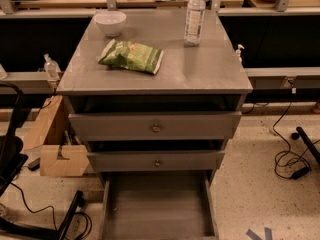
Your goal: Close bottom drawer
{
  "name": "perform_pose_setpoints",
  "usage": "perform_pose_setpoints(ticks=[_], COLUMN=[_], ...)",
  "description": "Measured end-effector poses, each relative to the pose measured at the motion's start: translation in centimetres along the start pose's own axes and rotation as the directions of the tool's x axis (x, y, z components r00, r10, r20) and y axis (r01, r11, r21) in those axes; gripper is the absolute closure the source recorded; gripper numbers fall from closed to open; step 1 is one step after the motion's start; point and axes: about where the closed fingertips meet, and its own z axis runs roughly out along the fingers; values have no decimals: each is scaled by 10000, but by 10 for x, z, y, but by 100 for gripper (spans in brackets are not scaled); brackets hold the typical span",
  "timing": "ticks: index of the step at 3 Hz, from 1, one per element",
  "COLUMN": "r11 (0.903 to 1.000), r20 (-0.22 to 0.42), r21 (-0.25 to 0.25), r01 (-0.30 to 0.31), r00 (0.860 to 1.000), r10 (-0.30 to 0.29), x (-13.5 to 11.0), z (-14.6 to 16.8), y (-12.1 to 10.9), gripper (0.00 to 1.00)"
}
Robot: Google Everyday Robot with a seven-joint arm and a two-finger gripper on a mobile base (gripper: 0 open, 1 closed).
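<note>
The grey cabinet (155, 74) stands in the middle of the camera view. Its bottom drawer (157, 209) is pulled far out toward me; I see its long plain grey tray, and its front panel and knob are cut off below the frame. Above it are the mid-sized drawer front (156, 160) and the widest top drawer front (155, 126), each with a small round knob and each standing slightly out. My gripper is not in view.
On the cabinet top lie a green chip bag (131, 56), a white bowl (110, 22) and a water bottle (194, 17). Cardboard boxes (62, 159) sit at the left. Black cables (287, 156) lie on the floor at right, and black chair legs (30, 219) at lower left.
</note>
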Motion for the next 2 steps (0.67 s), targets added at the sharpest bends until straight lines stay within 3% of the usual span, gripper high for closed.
perform_pose_setpoints(ticks=[2], r11=[9986], r20=[54], r21=[295], r01=[435], r00=[9990], r10=[-436], x=[-10], z=[20], y=[-33], gripper=[100])
